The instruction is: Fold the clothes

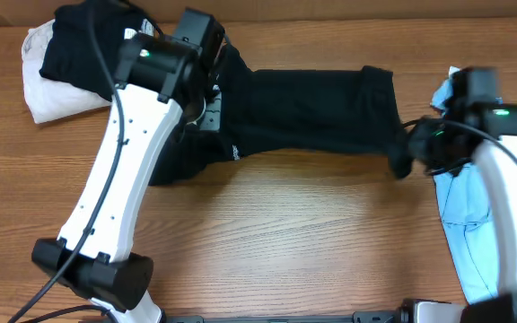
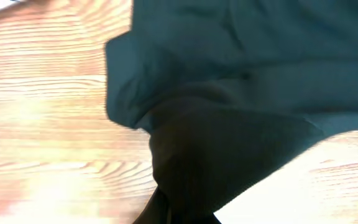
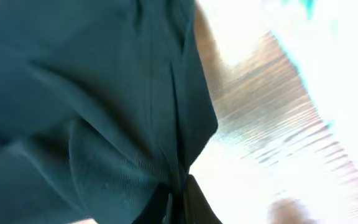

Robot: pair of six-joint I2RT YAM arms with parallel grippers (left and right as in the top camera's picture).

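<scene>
Left end effector (image 1: 206,94) clamped on black garment (image 1: 312,112), left end; right end effector (image 1: 404,151) clamped on right hem. Garment stretched above tabletop (image 1: 312,242) between both. Wrist views: bunched dark cloth, wood; light-blue cloth too in right one. Overhead shows one white garment (image 1: 48,94), one light-blue garment (image 1: 463,215).

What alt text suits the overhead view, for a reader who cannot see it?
A black garment is held stretched above a wooden table, the left gripper and the right gripper pinching its two ends. A white cloth and a light blue cloth lie at the sides.
</scene>
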